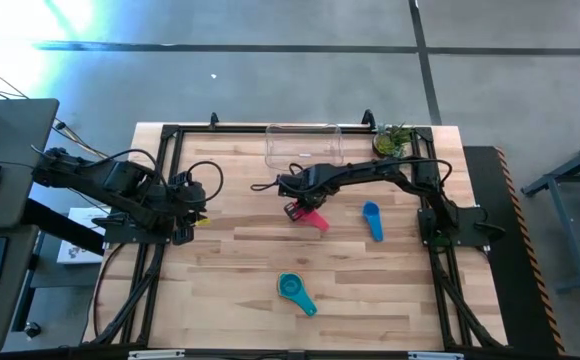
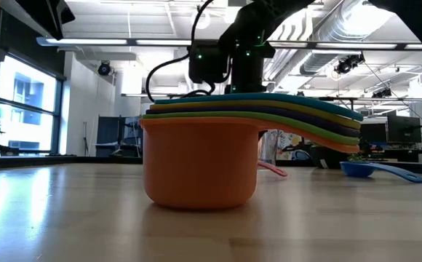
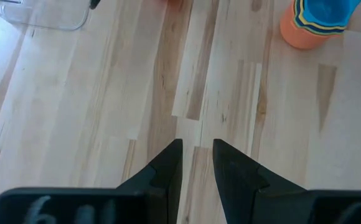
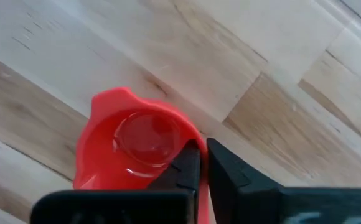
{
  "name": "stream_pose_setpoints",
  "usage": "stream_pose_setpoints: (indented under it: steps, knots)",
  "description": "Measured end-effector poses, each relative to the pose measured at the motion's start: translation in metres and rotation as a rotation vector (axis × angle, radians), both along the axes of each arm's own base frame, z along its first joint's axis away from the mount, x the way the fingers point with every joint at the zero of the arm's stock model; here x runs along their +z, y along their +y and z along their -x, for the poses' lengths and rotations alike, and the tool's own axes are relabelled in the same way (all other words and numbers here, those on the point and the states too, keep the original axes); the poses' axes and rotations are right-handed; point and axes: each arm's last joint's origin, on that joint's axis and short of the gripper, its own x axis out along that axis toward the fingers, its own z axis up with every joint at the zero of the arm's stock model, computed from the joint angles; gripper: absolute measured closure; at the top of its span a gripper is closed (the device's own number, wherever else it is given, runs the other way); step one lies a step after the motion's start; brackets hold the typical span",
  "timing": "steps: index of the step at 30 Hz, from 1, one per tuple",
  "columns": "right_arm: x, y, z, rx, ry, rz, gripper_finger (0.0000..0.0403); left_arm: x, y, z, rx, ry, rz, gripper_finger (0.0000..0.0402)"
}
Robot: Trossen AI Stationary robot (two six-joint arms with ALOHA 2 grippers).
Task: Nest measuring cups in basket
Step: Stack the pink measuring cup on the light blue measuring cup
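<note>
Mid-table, right pincer (image 1: 295, 210) clamped on red-pink cup (image 4: 134, 146) rim

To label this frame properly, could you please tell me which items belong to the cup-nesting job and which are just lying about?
Job:
- basket
- red-pink cup, held by the right gripper
- blue cup
- nested stack of cups

Lying about:
- potted plant

Bare tabletop (image 1: 230, 270) left of the teal stack (image 1: 296, 292); blue cup (image 1: 372, 220) near centre-right.
</note>
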Motion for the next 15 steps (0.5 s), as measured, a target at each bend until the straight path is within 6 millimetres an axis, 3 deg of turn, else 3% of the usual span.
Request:
stream_pose_setpoints:
  steps: [8,15]
  knots:
    - [0.013,0.007,0.006,-0.023,0.008,-0.056,0.0397,0.000,0.000,0.000,0.001,0.000,0.000,0.0323]
    - [0.043,0.035,0.014,-0.076,-0.041,-0.078,0.0399,0.000,0.000,0.000,0.006,0.000,0.004,0.0323]
